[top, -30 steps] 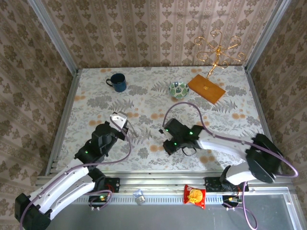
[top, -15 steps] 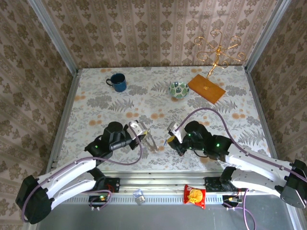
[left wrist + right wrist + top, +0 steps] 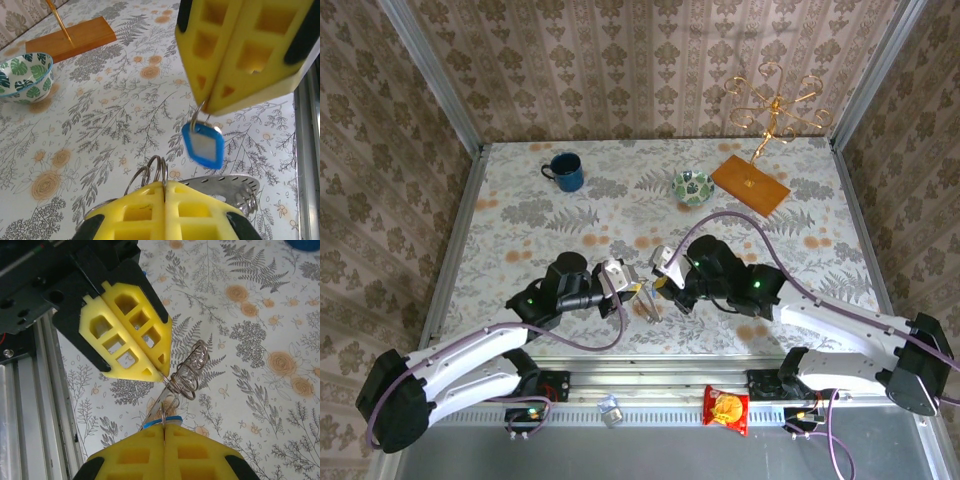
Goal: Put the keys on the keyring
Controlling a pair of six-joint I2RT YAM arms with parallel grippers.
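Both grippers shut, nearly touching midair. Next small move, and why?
Probably ease the right gripper toward the left gripper, aiming the key at the keyring: it hangs just beside the coils, apparently not yet threaded.

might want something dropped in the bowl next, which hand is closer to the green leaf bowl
Right. The right hand is on the near side of the bowl, a little to its left; the left hand is beside it, further left.

My rig, two units: left arm [image 3: 470,352] and right arm [image 3: 845,322], bases at six o'clock. White shells, black joint housings, green status lights, looping purple cables [image 3: 720,217]. Left pincer [image 3: 632,289] and right pincer [image 3: 663,283]: yellow lattice-cut finger blocks [image 3: 150,215], black corner pads.
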